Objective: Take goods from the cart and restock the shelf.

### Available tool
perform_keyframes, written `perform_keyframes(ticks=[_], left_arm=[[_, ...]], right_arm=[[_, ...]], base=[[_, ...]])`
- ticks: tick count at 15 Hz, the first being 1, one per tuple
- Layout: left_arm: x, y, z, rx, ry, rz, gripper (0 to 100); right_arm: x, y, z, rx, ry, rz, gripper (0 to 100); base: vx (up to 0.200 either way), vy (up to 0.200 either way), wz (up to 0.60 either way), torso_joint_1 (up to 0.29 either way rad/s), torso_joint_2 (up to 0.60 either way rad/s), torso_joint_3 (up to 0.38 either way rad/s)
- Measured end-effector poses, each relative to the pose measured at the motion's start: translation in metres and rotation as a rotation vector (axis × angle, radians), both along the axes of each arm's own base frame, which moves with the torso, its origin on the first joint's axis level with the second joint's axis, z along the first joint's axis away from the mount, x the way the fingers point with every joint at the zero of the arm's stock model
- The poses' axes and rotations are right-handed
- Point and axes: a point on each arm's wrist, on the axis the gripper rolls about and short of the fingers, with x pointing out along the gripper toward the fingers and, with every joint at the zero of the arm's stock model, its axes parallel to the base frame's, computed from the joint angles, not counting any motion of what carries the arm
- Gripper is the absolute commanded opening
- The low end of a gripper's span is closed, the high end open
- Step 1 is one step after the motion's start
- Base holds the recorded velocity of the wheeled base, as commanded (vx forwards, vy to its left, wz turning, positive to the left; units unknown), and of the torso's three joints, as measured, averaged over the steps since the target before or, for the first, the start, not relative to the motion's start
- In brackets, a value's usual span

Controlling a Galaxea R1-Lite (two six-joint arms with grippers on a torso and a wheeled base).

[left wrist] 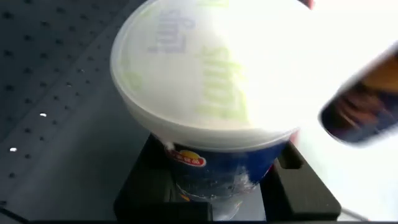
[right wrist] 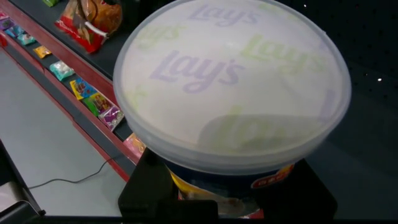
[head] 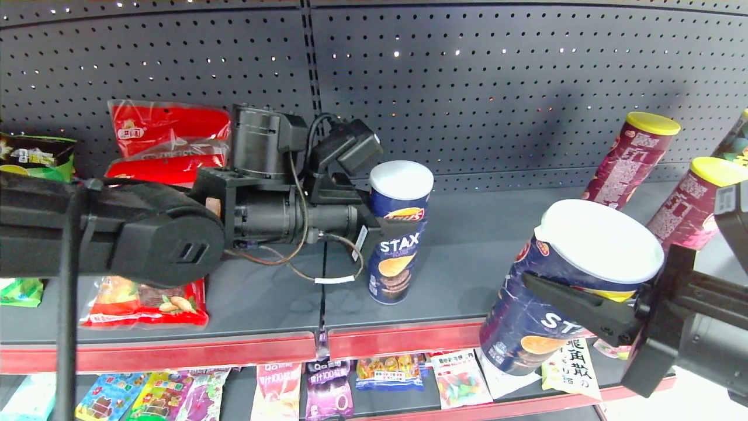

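Shelf (head: 467, 257) - dark deck, pegboard back, red front lip (head: 175, 351).

L arm comes in from the left. L gripper (left wrist: 214, 190) is clamped on the standing can (head: 400, 234): blue tube, white lid, upright, base on the deck about mid-shelf.

R gripper (right wrist: 230, 196) is clenched on the carried can (head: 520, 327), same type, gripped just under the lid. This can is near-right, on the near side of the lip, with its base hanging below deck level in front of the lower-shelf packets (head: 388, 371).

Key geometry: the carried can's long axis is tilted, lid up and to the right, base down and to the left. The free deck lies far and a bit left of it, between the standing can and the leaning purple cans (head: 634, 158) at far right. R arm is the nearer one to that gap.

My read: next move needs the base lifted over the lip, the axis brought to vertical, then set down. Risks are clipping the lip or nudging the purple cans.

Red snack bags (head: 169, 140) far left, well apart - not a factor.
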Motion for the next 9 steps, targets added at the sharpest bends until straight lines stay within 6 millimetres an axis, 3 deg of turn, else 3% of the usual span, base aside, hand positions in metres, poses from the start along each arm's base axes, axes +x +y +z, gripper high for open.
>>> perform_keyframes(ticks=[5,9], left_arm=[[-0.02,-0.002,0.001,-0.024,-0.022,-0.044,0],[-0.026,0.0,-0.003,-0.013,-0.007,-0.05,0]], right_arm=[[0.0,0.0,0.001,0.002,-0.002,-0.002,0],[0.0,0.0,0.002,0.004,-0.005,-0.003,0]], base=[[0.0,0.0,0.0,0.0,0.0,0.0],[0.0,0.0,0.0,0.0,0.0,0.0]])
